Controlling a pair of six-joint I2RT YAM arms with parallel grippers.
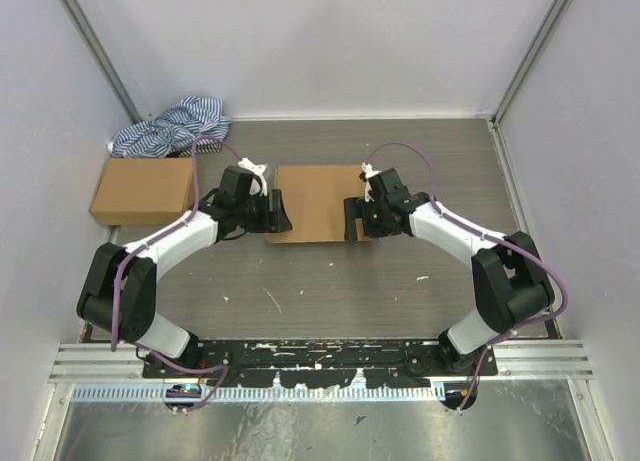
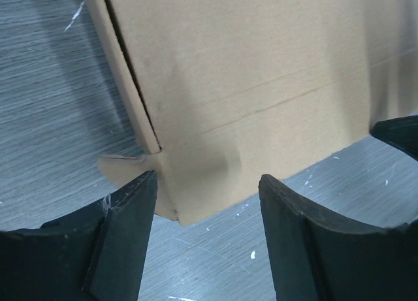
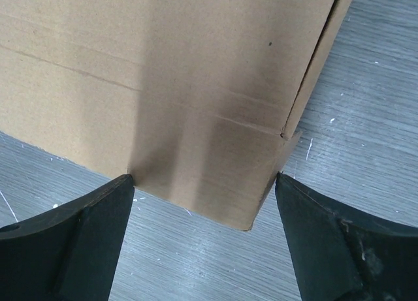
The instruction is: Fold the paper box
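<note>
Plain tan-brown, unprinted, across the paper box [image 1: 315, 203], and much the same brown on the oblong carton [image 1: 142, 189]. Blue-and-white stripes on the cloth [image 1: 175, 126]; dark grey wood grain flecked with white on the surface [image 1: 330, 281]. Black on the left hand [image 1: 277, 211] and right hand [image 1: 352, 219], white with black on the arms [image 1: 185, 236], purple on the cables [image 1: 400, 145].

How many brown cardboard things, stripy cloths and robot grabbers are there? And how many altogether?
Brown cardboard things: 2 (paper box, carton)
Blue-and-white striped cloth: 1
Robot grippers: 2 (left gripper, right gripper)
Total: 5
</note>
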